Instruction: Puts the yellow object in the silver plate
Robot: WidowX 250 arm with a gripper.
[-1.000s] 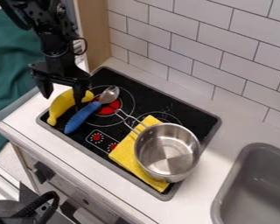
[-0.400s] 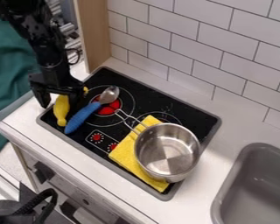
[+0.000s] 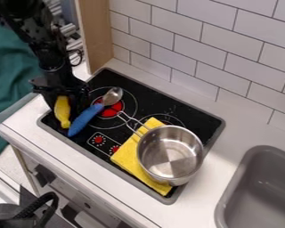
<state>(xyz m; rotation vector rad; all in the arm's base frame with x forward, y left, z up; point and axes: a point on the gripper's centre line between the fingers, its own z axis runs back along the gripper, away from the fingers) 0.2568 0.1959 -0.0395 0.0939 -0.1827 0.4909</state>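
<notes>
Banana clamped in end effector; spoon btwn it & pot on cloth.

We look down at a steep slant from above the front of the cooktop, off toward its sink side. Our view faces diagonally across the cooktop, toward its back corner beside the wooden panel. We are near enough for the cooktop to span much of the middle and left, with the tiled wall behind it at upper right, part of the sink beyond its right side, and the counter's front below it at lower left.
</notes>
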